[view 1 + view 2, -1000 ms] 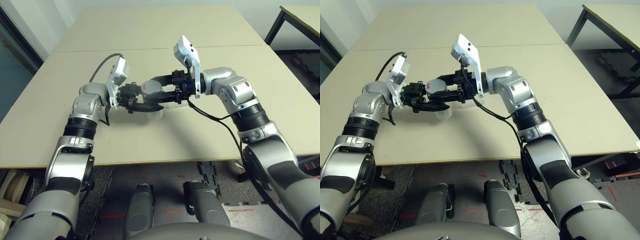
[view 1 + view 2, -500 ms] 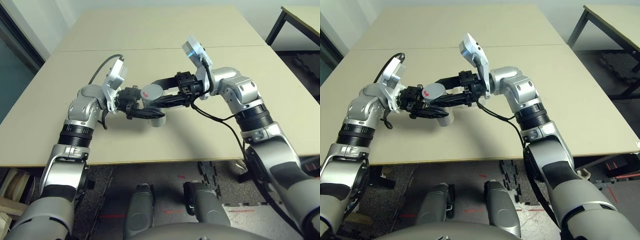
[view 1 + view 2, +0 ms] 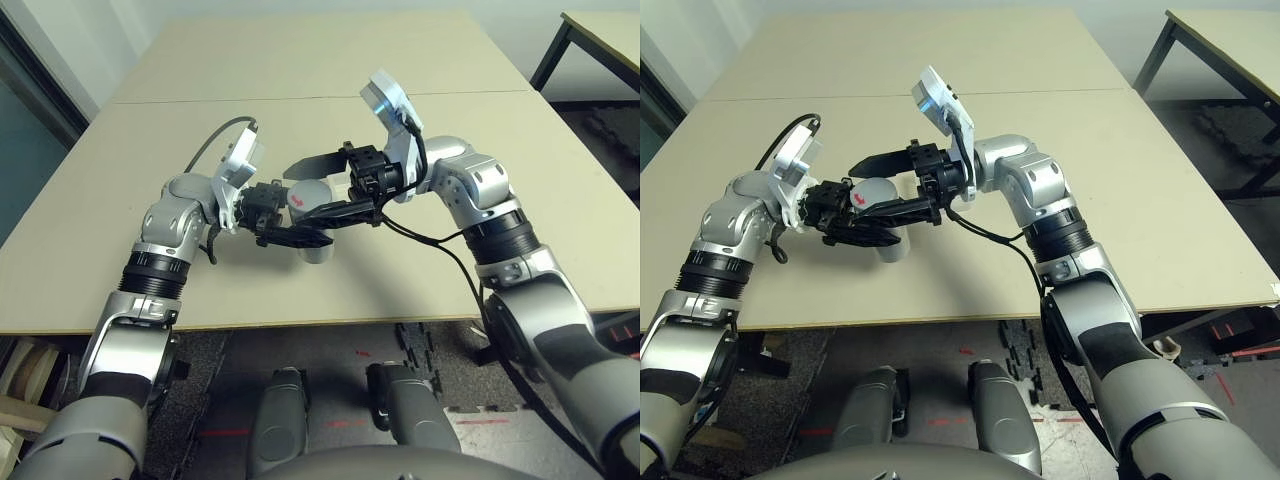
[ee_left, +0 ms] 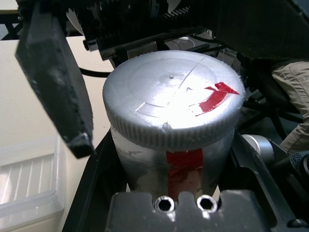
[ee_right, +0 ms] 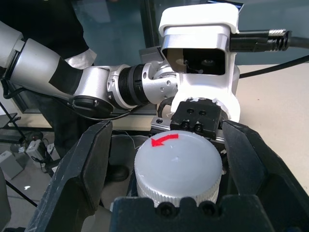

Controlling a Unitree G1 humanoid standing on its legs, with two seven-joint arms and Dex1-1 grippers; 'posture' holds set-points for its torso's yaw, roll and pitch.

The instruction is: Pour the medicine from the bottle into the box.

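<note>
My left gripper (image 3: pixel 300 218) is shut on the bottle (image 3: pixel 308 196), a silvery cylinder held above the table's near middle. The grey cap (image 4: pixel 174 101), marked with a red arrow, sits on the bottle's mouth. My right gripper (image 3: pixel 303 193) is open; its fingers (image 5: pixel 77 174) stand on either side of the cap, apart from it. The box (image 4: pixel 24 179), a clear shallow tray, lies on the table beyond the bottle and to its right, showing partly under the grippers (image 3: pixel 890 248). The medicine is hidden.
The tan table (image 3: pixel 300 80) has a seam across its middle and free room all around the arms. A second table (image 3: pixel 600 35) stands at the far right. A person in dark clothes (image 5: pixel 58 29) stands beyond the table's edge.
My right gripper's fingers, closed around the cap before, have spread wide and let go of it. The bottle stays in the left gripper, now slightly nearer and higher.
</note>
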